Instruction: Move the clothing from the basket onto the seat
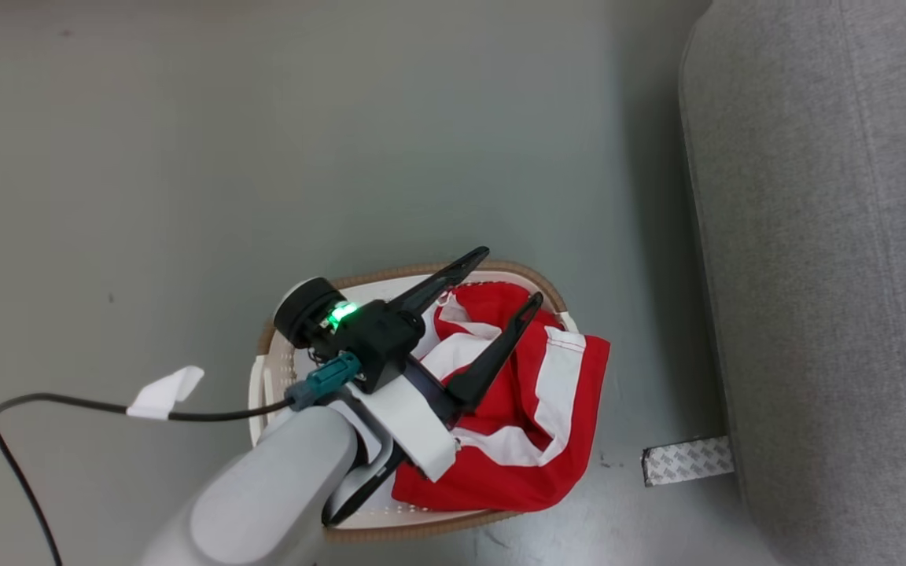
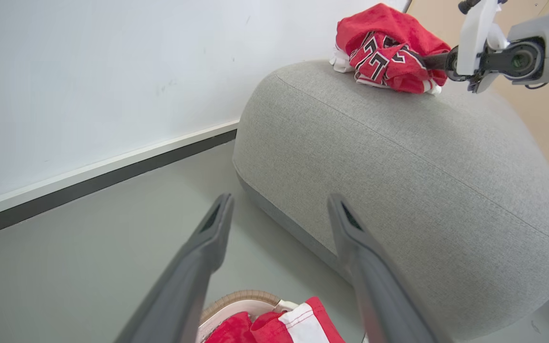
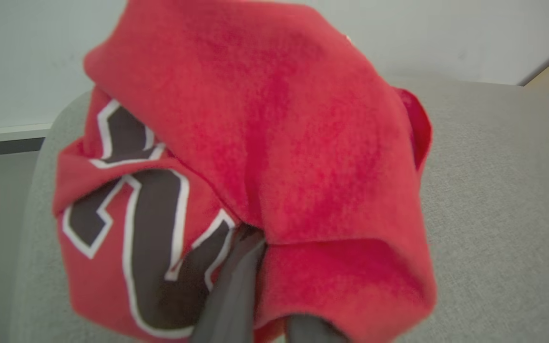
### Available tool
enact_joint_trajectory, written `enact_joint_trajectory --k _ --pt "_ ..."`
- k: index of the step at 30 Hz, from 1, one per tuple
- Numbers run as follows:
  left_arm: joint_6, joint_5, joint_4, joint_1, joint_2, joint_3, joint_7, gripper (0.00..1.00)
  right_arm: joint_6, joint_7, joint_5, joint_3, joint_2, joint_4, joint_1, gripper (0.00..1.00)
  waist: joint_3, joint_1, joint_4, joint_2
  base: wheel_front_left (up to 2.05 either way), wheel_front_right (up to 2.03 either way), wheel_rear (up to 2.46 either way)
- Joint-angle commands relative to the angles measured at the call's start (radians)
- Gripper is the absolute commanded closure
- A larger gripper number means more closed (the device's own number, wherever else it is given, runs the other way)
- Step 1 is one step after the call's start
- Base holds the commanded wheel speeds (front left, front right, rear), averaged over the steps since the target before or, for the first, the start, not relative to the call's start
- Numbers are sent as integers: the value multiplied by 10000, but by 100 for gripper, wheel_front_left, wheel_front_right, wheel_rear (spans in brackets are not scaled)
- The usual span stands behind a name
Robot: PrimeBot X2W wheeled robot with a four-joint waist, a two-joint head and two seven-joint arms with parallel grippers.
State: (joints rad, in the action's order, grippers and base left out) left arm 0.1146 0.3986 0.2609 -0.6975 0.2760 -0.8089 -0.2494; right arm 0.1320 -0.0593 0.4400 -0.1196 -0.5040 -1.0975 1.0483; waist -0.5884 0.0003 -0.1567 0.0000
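Closest to the head camera, the robot's pale left forearm [image 1: 264, 487] is seen rising from the bottom edge. A black cable [image 1: 68, 402] with a white tape tag is looped over the grey floor [image 1: 264, 118] to its left. The left gripper [image 1: 512, 275] is held above the basket [image 1: 390, 277], its two long dark fingers spread well apart with nothing gripped between them. The basket is stood on the floor, and a red striped piece [image 1: 547, 440] with broad white bands is heaped in its right half, one fold draped over the right rim. Further right, a small patterned strip [image 1: 687, 460] is stuck to the floor at the foot of the seat [image 1: 838, 275], which is set near the basket, apart from it. In the left wrist view, the jersey [image 2: 389, 52], red with black-and-white numerals, is bunched on top of the seat at the end nearest the white wall [image 2: 88, 71], and the right gripper [image 2: 429, 60] is reached into it from the right. In the right wrist view, its fingers [image 3: 236, 286] are closed on a fold of the jersey.
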Motion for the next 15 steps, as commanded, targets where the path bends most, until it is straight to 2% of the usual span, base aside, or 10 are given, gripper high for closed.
enact_joint_trajectory --k 1,2,8,15 --pt "-28 114 82 69 49 43 -55 0 -25 -42 -36 -55 -49 -128 146 36 192 -3 -98 0 0 0 0" --pt "-56 152 126 138 58 52 -59 0 -25 -43 -42 -126 -1 -215 137 0 314 -3 -148 0 0 0 0" --pt "-78 459 543 776 -94 135 -122 0 -25 446 532 -897 429 -122 -519 0 1744 -3 -493 0 0 0 0" --pt "-435 938 657 1565 -92 760 -146 0 -25 242 1385 -1926 -25 1292 -1617 0 3285 -3 -572 0 0 0 0"
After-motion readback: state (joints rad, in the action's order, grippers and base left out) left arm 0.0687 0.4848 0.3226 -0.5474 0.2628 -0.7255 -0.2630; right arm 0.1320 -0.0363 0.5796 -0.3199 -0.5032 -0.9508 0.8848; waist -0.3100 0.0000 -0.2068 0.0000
